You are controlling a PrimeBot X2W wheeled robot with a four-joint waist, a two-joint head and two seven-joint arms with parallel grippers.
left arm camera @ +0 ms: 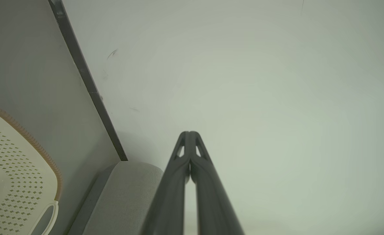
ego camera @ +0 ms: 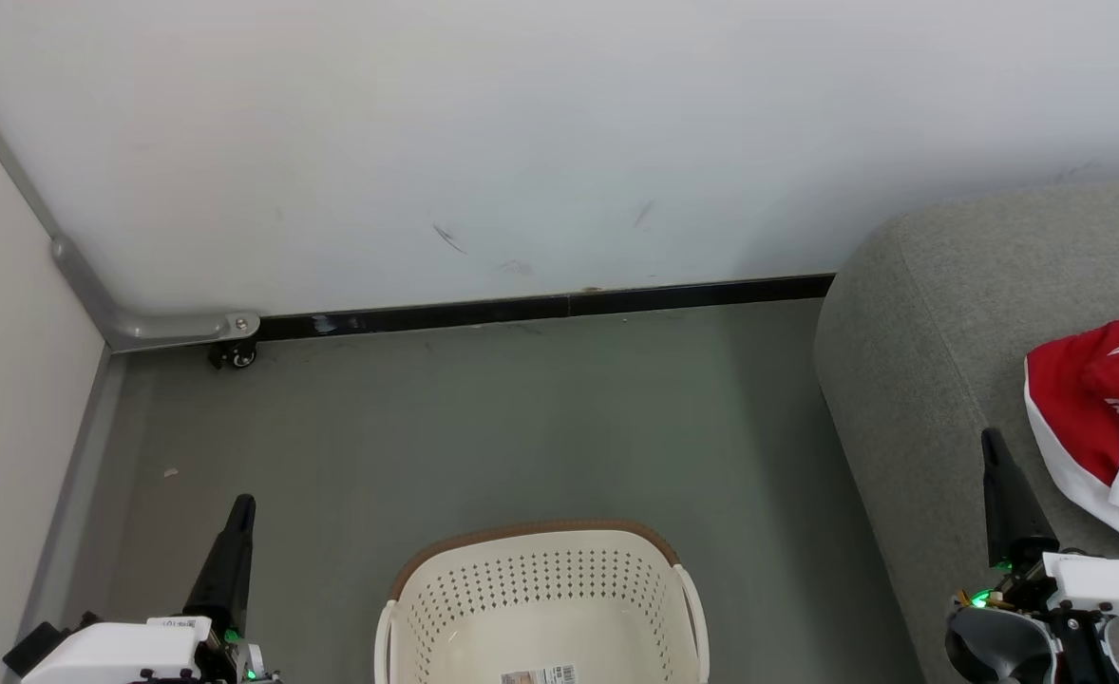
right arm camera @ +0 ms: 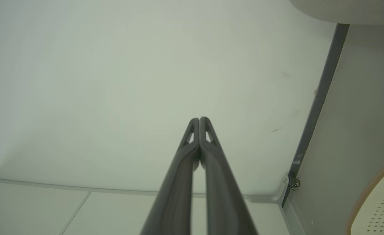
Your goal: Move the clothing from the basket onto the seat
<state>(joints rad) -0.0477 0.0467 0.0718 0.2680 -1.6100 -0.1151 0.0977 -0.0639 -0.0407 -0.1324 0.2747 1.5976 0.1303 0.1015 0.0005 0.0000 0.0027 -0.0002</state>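
Head view: the clothing (ego camera: 1091, 418) is seen heaped on the seat (ego camera: 911, 380), back from its rounded edge; the basket (ego camera: 540, 532) is emptied. The left gripper (ego camera: 244, 503) and right gripper (ego camera: 993, 439) are pressed together, empty. The heap could be snagged and dragged off by a careless right-arm swing.

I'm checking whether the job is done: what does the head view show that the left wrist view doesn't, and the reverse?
Head view's extras: the red-and-white clothing lying on the grey sofa, the right end effector beside it, and the inside of the basket, bare where visible apart from a label. Left wrist view's extra: a close look at the left end effector, fingers pressed together, holding nothing. Shared: the basket's brown rim, the sofa's rounded edge, the white wall, the black skirting and the left end effector.
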